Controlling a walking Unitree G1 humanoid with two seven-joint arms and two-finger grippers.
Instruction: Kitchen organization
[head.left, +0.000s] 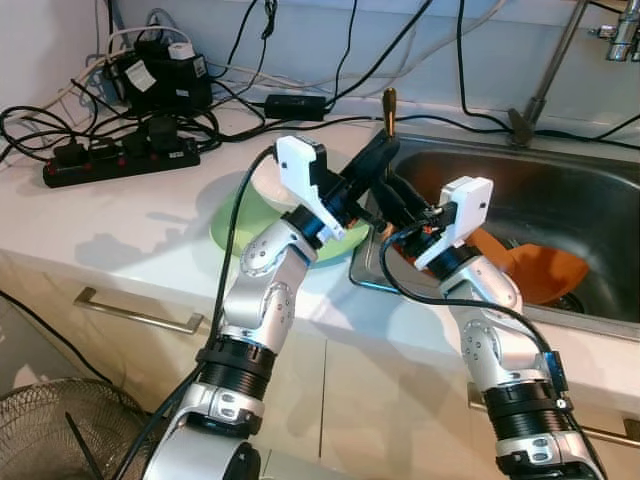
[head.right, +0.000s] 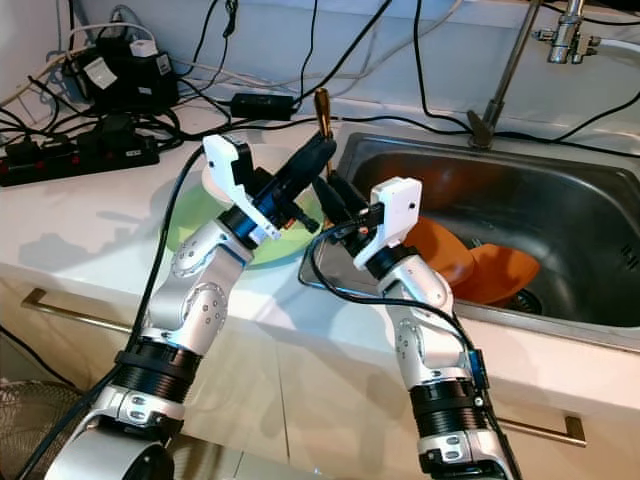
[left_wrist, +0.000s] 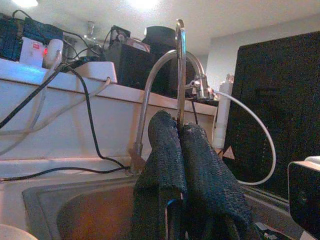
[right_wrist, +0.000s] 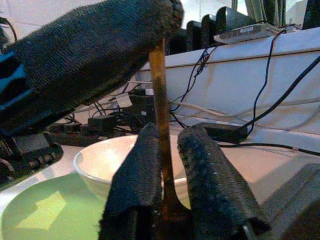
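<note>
A shiny metal utensil (head.left: 389, 102) with a gold-coloured handle stands nearly upright over the left rim of the steel sink (head.left: 560, 180). My left gripper (head.left: 378, 152) is shut on the handle near its top. My right gripper (head.left: 396, 197) sits just below it, its two fingers (right_wrist: 132, 175) closed on either side of the same handle (right_wrist: 159, 100). The utensil's lower end is hidden behind the fingers. Just behind the grippers, a white bowl (right_wrist: 107, 160) rests on a green plate (head.left: 232, 228) on the counter.
Orange dishes (head.left: 540, 272) lie in the sink basin. The faucet (head.left: 545, 80) rises at the back right. A black power strip (head.left: 120, 165), adapters and many cables crowd the counter's back left. A drawer handle (head.left: 135, 312) runs below the counter edge.
</note>
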